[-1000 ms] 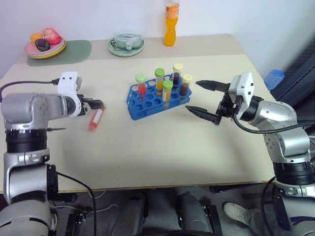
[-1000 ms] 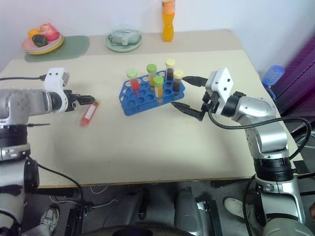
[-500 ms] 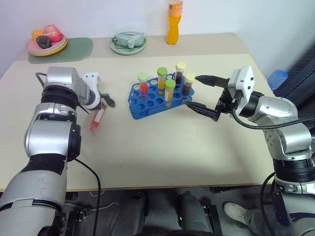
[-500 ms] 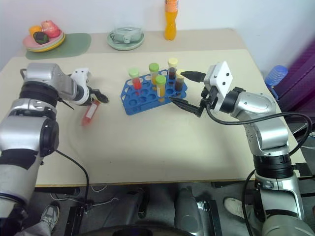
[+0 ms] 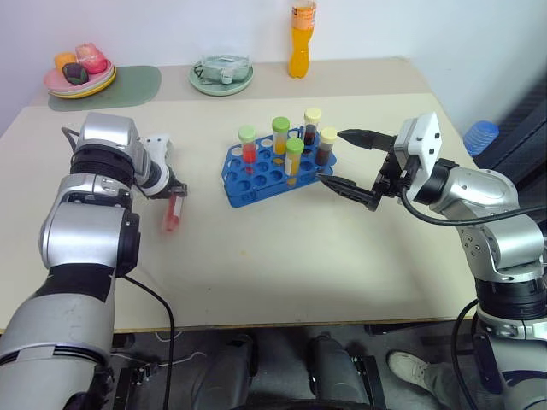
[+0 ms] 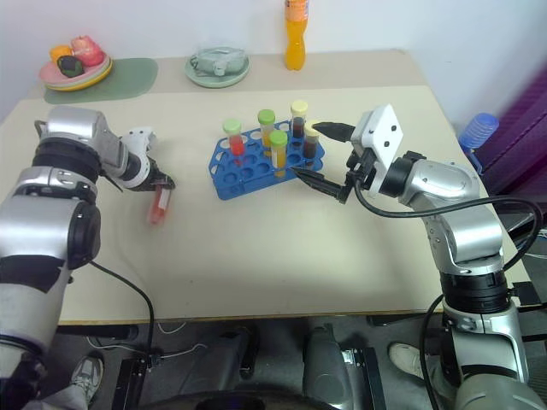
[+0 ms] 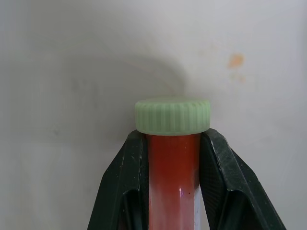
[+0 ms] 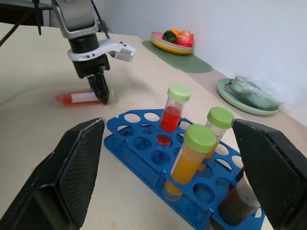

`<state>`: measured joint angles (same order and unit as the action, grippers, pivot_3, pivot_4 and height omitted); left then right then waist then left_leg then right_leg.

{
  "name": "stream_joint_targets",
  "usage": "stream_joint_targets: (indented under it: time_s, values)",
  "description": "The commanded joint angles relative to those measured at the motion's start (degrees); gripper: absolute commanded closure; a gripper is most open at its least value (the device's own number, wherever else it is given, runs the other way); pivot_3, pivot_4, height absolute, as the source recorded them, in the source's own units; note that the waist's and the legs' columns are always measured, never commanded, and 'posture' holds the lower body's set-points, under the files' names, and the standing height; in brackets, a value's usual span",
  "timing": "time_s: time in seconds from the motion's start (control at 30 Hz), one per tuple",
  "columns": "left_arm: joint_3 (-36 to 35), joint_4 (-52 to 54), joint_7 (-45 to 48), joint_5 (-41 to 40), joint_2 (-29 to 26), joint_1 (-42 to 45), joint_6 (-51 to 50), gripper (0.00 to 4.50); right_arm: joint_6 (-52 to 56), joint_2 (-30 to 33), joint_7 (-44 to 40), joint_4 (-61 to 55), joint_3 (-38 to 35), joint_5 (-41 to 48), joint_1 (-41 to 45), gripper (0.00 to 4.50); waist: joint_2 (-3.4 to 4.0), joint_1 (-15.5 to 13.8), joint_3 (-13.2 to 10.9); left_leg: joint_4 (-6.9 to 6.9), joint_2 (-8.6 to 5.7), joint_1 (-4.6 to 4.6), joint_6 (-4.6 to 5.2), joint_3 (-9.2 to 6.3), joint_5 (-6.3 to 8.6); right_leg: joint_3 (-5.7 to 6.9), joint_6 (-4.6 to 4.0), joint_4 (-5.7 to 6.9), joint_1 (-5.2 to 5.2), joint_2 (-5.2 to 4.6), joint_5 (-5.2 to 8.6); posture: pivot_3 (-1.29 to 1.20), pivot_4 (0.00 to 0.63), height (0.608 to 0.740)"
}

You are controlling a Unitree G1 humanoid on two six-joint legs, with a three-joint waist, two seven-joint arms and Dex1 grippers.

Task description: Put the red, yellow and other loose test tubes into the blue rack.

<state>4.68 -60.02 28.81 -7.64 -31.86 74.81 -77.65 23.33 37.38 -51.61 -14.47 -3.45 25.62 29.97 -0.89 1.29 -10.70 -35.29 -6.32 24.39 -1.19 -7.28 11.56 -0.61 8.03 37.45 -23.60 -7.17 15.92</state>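
Grip is already made: the left gripper (image 7: 171,158) is clamped on the loose red tube (image 5: 173,211) just under its green cap (image 7: 172,115), the tube lying on the table (image 5: 282,256) toward its left edge, well apart from the blue rack (image 5: 256,177) at the middle. A straight lift should be made, then the tube tipped upright before an empty hole is sought. Five capped tubes are held upright in the rack; its other holes are empty. The right gripper (image 5: 346,160) is spread wide beside the rack, holding nothing.

beige table (image 5: 282,248), blue rack (image 5: 256,184), maybe saucers (image 5: 220,81)
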Motion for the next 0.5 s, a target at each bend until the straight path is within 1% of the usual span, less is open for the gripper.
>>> stream_joint_targets:
  time_s: [0.03, 0.07, 0.1, 0.13, 0.17, 0.2, 0.23, 0.3, 0.37, 0.43, 0.5]
  values:
    - [-2.3, 17.9, 5.2, -4.3, -4.1, -7.3, -0.8, 3.72, -1.0, 0.7, -0.2, -1.3, -1.5, 0.7, 0.2, 0.13, 0.04, 0.2, 0.0, 0.0, 0.01, 0.0, 0.0, 0.0, 0.0, -0.01, 0.0, 0.02, -0.02, 0.0, 0.0, 0.0, 0.15, 0.74]
    - [-4.4, 27.4, 7.2, -6.6, -5.3, -12.5, 1.8, 3.72, -1.0, 0.7, -0.2, -1.4, -1.7, 0.8, 0.0, 0.13, 0.02, 0.3, 0.0, 0.04, 0.03, -0.01, -0.01, 0.02, 0.0, -0.07, 0.0, 0.02, -0.02, 0.0, 0.0, 0.0, 0.15, 0.74]
    - [-8.0, 37.0, 8.3, -8.8, -6.0, -17.9, 4.8, 3.72, -0.9, 0.8, -0.1, -1.6, -1.8, 0.9, -0.2, 0.13, 0.03, 0.7, 0.0, 0.02, 0.04, 0.01, -0.01, 0.06, 0.0, -0.12, 0.0, 0.11, -0.09, 0.0, 0.0, 0.0, 0.15, 0.74]
    - [-14.3, 45.4, 9.6, -12.9, -5.0, -22.7, 7.4, 3.72, -0.8, 0.8, 0.1, -1.8, -2.0, 0.9, -0.4, 0.13, 0.01, 0.9, 0.0, 0.04, 0.06, 0.03, -0.03, 0.06, -0.02, -0.16, -0.02, 0.09, -0.13, 0.0, -0.01, 0.0, 0.15, 0.74]
    - [-20.5, 52.3, 12.8, -18.8, -3.7, -26.7, 8.0, 3.72, -0.6, 0.9, 0.2, -2.1, -2.3, 1.1, -0.7, 0.13, 0.01, 0.9, 0.0, 0.01, 0.07, 0.06, -0.04, 0.06, -0.02, -0.19, -0.02, 0.13, -0.15, -0.03, 0.0, 0.0, 0.15, 0.74]
    - [-23.7, 61.1, 14.0, -20.6, -3.3, -32.3, 12.0, 3.72, -0.5, 0.9, 0.5, -2.4, -2.6, 1.2, -1.3, 0.13, 0.01, 0.9, 0.0, 0.0, 0.07, 0.1, -0.07, 0.06, -0.04, -0.2, -0.04, 0.08, -0.19, -0.02, -0.02, 0.0, 0.15, 0.74]
    - [-25.2, 67.1, 14.5, -21.6, -3.0, -36.3, 14.8, 3.72, -0.3, 0.9, 0.8, -2.8, -2.8, 1.3, -1.8, 0.13, -0.01, 1.0, 0.0, -0.02, 0.07, 0.13, -0.07, 0.06, -0.04, -0.2, -0.04, 0.06, -0.19, -0.03, -0.02, 0.0, 0.15, 0.74]
    - [-29.9, 74.1, 11.1, -25.1, 1.1, -39.5, 17.0, 3.72, -0.1, 0.7, 1.3, -3.1, -3.1, 1.5, -2.5, 0.13, -0.01, 0.7, 0.0, -0.04, 0.09, 0.12, -0.07, 0.05, -0.04, -0.2, -0.07, 0.02, -0.15, -0.05, -0.03, 0.0, 0.15, 0.74]
    - [-31.5, 77.5, 9.4, -26.6, 4.1, -41.2, 20.9, 3.72, 0.1, 0.4, 1.8, -3.3, -3.3, 1.8, -2.8, 0.13, 0.01, -0.1, 0.0, -0.08, 0.09, 0.07, -0.07, 0.04, -0.04, -0.15, -0.16, 0.05, -0.11, -0.02, -0.1, 0.0, 0.15, 0.74]
    - [-29.7, 79.1, 8.9, -25.7, 5.5, -42.5, 25.9, 3.72, 0.1, 0.3, 2.1, -3.0, -3.3, 1.9, -2.6, 0.13, 0.02, -0.5, 0.0, -0.1, 0.1, -0.02, 0.0, 0.06, 0.0, -0.16, -0.18, 0.02, 0.0, 0.0, -0.15, 0.0, 0.15, 0.74]
    - [-26.3, 80.1, 8.8, -22.6, 7.4, -44.1, 34.7, 3.72, -0.6, 0.3, 1.9, -2.1, -3.3, 1.8, -2.6, 0.13, 0.01, -0.6, 0.0, -0.11, 0.1, -0.1, 0.1, 0.08, 0.06, -0.15, -0.17, -0.03, 0.1, 0.01, -0.16, 0.0, 0.15, 0.74]
